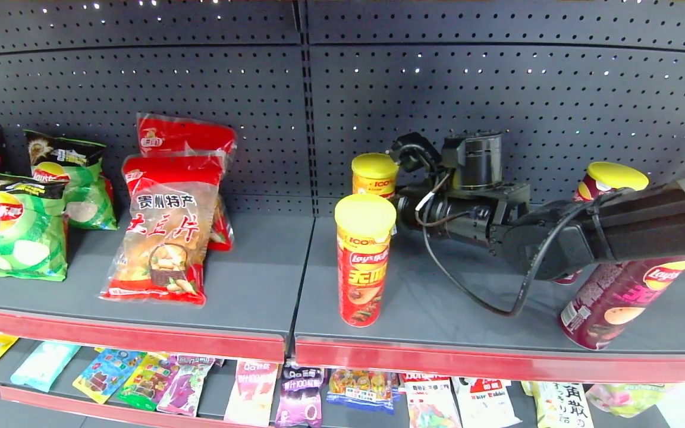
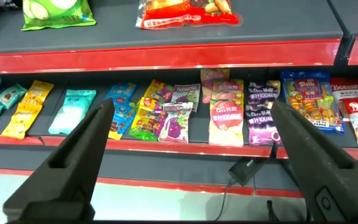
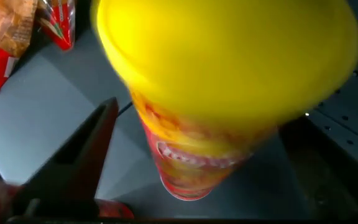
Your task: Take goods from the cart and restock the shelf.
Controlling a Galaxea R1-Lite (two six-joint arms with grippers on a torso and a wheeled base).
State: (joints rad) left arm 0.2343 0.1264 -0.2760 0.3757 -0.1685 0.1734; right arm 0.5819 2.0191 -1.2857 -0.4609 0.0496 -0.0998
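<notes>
Two red chip cans with yellow lids stand on the upper shelf (image 1: 437, 309). The front can (image 1: 365, 261) is near the red edge; the rear can (image 1: 374, 174) is by the back wall. My right gripper (image 1: 401, 199) reaches in from the right at the rear can. Up close, that rear can (image 3: 229, 81) stands upright between the open fingers of the right gripper (image 3: 204, 124), with a gap beside one of the two fingers (image 3: 73, 168) in sight. My left gripper (image 2: 191, 155) hangs open and holds nothing, facing the lower shelves.
A maroon can (image 1: 616, 297) leans at the right of the shelf, with another yellow-lidded can (image 1: 610, 178) behind my arm. Red snack bags (image 1: 167, 238) and green chip bags (image 1: 27, 232) fill the left. Candy packs (image 2: 229, 112) line the lower shelf.
</notes>
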